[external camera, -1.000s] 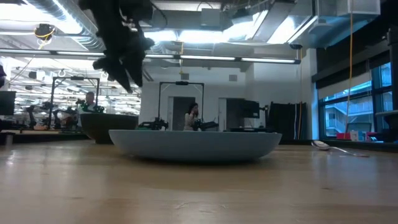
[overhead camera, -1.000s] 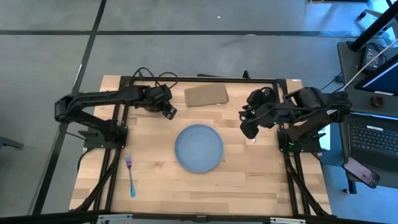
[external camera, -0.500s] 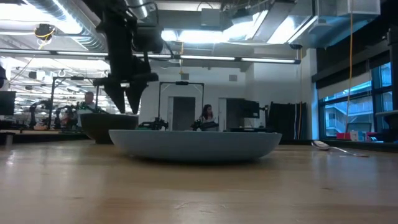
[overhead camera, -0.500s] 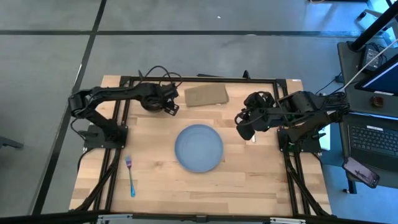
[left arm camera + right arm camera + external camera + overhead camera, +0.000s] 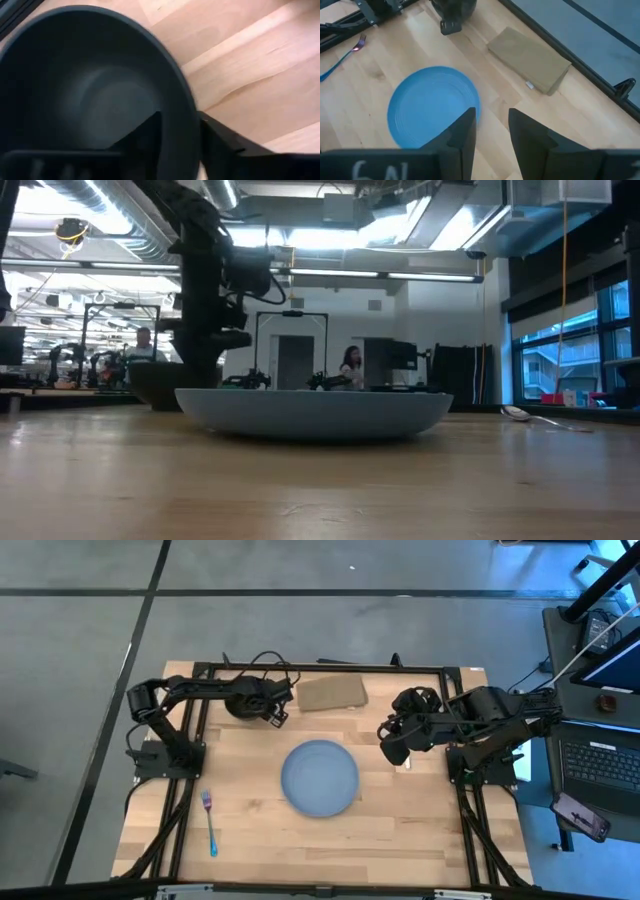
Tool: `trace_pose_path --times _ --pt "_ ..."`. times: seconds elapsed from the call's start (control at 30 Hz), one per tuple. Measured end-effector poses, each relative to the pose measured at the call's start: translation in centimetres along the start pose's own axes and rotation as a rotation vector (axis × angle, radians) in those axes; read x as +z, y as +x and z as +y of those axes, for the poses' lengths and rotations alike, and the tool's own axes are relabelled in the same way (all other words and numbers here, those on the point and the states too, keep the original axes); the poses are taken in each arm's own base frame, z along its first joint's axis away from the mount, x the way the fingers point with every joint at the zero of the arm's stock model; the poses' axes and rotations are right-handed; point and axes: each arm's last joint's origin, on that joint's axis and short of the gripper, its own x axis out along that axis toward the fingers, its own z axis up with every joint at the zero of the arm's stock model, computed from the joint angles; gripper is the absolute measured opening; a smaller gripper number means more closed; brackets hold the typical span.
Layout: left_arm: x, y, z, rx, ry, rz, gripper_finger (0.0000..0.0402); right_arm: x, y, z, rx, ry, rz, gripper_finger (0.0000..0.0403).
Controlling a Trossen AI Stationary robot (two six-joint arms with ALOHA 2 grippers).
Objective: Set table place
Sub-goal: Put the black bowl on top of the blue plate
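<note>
A black bowl (image 5: 241,702) stands on the light wood table (image 5: 400,830) at the far left, and my left gripper (image 5: 180,145) is closing on its rim. A pale blue plate (image 5: 320,777) lies mid-table. The blue-handled fork (image 5: 210,823) lies near the table's left edge. The silver spoon (image 5: 515,413) lies right of the plate. My right gripper (image 5: 492,127) hangs open above the table, right of the plate, with nothing between its fingers. My left gripper has the bowl's rim (image 5: 186,107) between its two fingers, on the side nearest the plate. One finger (image 5: 142,142) is inside the bowl and the other (image 5: 222,145) is outside. The fingers come from above, pointing down. The bowl stands upright on the table.
A folded brown napkin (image 5: 332,693) lies at the far edge, right of the bowl. The black metal frame (image 5: 320,668) runs around the tabletop. Bare wood lies in front of the plate. People show in the room beyond the table (image 5: 350,365).
My left gripper has come down from above onto the bowl's rim, turning a little, while its arm has folded back toward the table's left edge. The right gripper has barely moved. The bowl and plate have stayed put.
</note>
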Motion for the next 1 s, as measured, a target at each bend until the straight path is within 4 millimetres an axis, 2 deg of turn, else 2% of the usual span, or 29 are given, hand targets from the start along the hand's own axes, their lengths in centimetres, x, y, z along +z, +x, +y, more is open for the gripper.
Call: trace_pose_path --times 0.1,0.13,0.23,0.37,0.53,0.67,0.77,0.87,1.0 --pt "-0.6 -1.0 0.0 -0.014 0.023 0.011 0.0025 -0.1 0.0 0.0 0.001 -0.009 0.001 0.0118" --pt "-0.8 -1.5 0.0 -0.044 0.023 0.013 0.0014 -0.1 0.0 0.0 -0.002 -0.014 0.004 0.0118" --pt "-1.2 -4.0 -0.5 -0.166 0.018 0.032 0.0011 -0.2 0.0 -0.1 -0.014 -0.042 0.013 0.0118" --pt "-2.0 -9.9 -2.4 -0.286 0.060 -0.031 0.0006 -0.2 0.0 -0.3 -0.051 -0.080 -0.001 0.0118" --pt "-3.9 -18.1 -6.2 -0.384 0.172 -0.109 0.0004 -0.2 -0.3 -0.6 -0.061 -0.153 -0.015 0.0118" --pt "-5.1 -21.9 -10.7 -0.424 0.234 -0.135 0.0003 -0.1 -1.0 -1.3 -0.069 -0.186 -0.047 0.0118" --pt "-5.6 -22.8 -14.7 -0.440 0.289 -0.131 0.0002 -0.1 -1.6 -1.8 -0.062 -0.207 -0.060 0.0118" --pt "-6.0 -21.8 -19.0 -0.419 0.373 -0.110 0.0002 -0.1 -2.3 -2.5 -0.049 -0.222 -0.075 0.0118" --pt "-6.1 -19.9 -22.8 -0.368 0.406 -0.084 0.0002 -0.1 -3.3 -3.4 -0.034 -0.234 -0.094 0.0118"
